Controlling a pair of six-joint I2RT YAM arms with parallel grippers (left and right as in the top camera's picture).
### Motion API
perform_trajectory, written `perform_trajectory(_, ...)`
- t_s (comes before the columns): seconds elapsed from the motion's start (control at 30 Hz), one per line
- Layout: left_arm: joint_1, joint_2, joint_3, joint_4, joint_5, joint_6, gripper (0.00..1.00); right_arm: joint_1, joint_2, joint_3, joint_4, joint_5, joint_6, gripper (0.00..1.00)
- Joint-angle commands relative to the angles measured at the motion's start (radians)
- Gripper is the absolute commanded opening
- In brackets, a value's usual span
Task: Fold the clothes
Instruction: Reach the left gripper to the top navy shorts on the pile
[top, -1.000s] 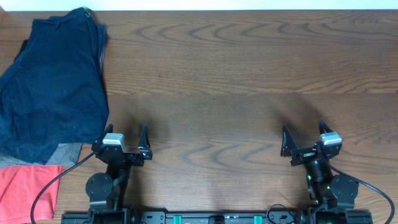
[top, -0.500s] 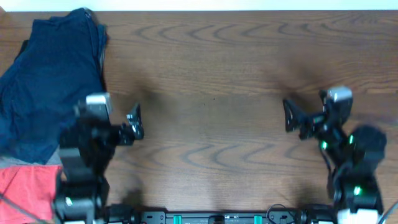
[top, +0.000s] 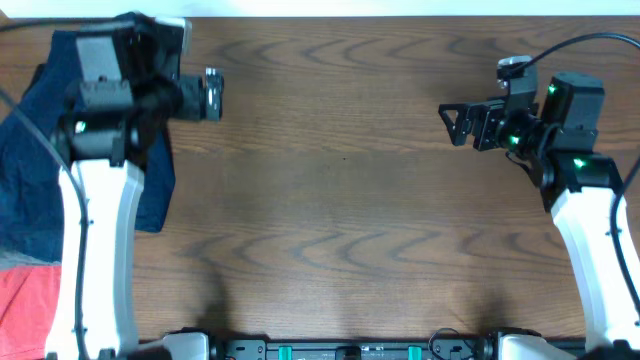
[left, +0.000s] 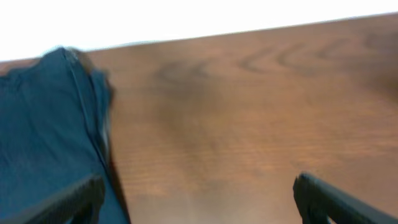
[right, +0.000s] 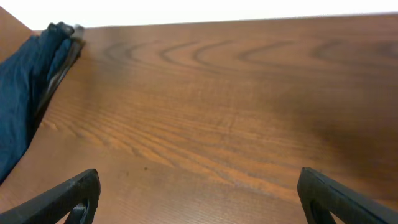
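The dark navy shorts (top: 25, 170) lie bunched in the upper left of the overhead frame, at the left end of the wooden table (top: 340, 210). One edge runs up near the table's far side. The cloth is rumpled and folds over itself along its right edge. Below it, in the lower left corner, sits a coral-red garment (top: 30, 305), its top edge meeting the navy cloth.

The left arm stands over the shorts, its white link crossing them. The left gripper (top: 212, 95) pokes out to the right of the cloth, over bare wood, with its jaws wide apart and nothing in them. From the left wrist, the shorts (left: 43, 137) fill the left side of the frame, and one dark finger (left: 68, 202) sits at their lower edge; whether it touches the cloth, I cannot tell. The other finger is at the lower right, with wood grain showing between the two.

The right gripper (top: 450, 125) hangs in the upper right of the overhead frame, pointing left, well apart from the shorts. Its jaws also stand wide open. In the right wrist view its fingers (right: 336, 199) frame bare table, with the shorts (right: 22, 93) far off at the left edge.
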Motion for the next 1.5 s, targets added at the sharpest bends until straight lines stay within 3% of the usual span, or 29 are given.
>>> perform_trajectory(0.0, 0.012, 0.096, 0.019, 0.078, -0.124, 0.024, 0.98, 0.016, 0.026, 0.02, 0.013, -0.051, -0.019, 0.99)
perform_trajectory(0.17, 0.027, 0.288, 0.019, 0.228, -0.358, 0.013, 0.98, 0.016, 0.04, 0.02, 0.011, -0.009, -0.019, 0.93)
perform_trajectory(0.4, 0.055, 0.455, 0.019, 0.262, -0.516, 0.013, 0.95, 0.016, 0.04, 0.019, -0.003, 0.036, -0.019, 0.86)
perform_trajectory(0.73, 0.143, 0.54, 0.019, 0.214, -0.516, -0.024, 0.84, 0.016, 0.069, 0.019, -0.013, 0.065, -0.019, 0.71)
perform_trajectory(0.97, 0.144, 0.596, 0.018, 0.203, -0.517, -0.024, 0.83, 0.019, 0.123, 0.019, -0.006, 0.065, -0.019, 0.64)
perform_trajectory(1.03, 0.145, 0.609, 0.018, 0.206, -0.517, -0.024, 0.79, 0.021, 0.134, 0.019, -0.006, 0.064, -0.018, 0.61)
perform_trajectory(1.3, 0.157, 0.649, 0.018, 0.222, -0.517, -0.024, 0.48, 0.023, 0.149, 0.019, -0.006, 0.065, -0.018, 0.54)
perform_trajectory(1.47, 0.167, 0.65, 0.018, 0.232, -0.517, -0.024, 0.4, 0.023, 0.149, 0.019, -0.005, 0.065, -0.018, 0.53)
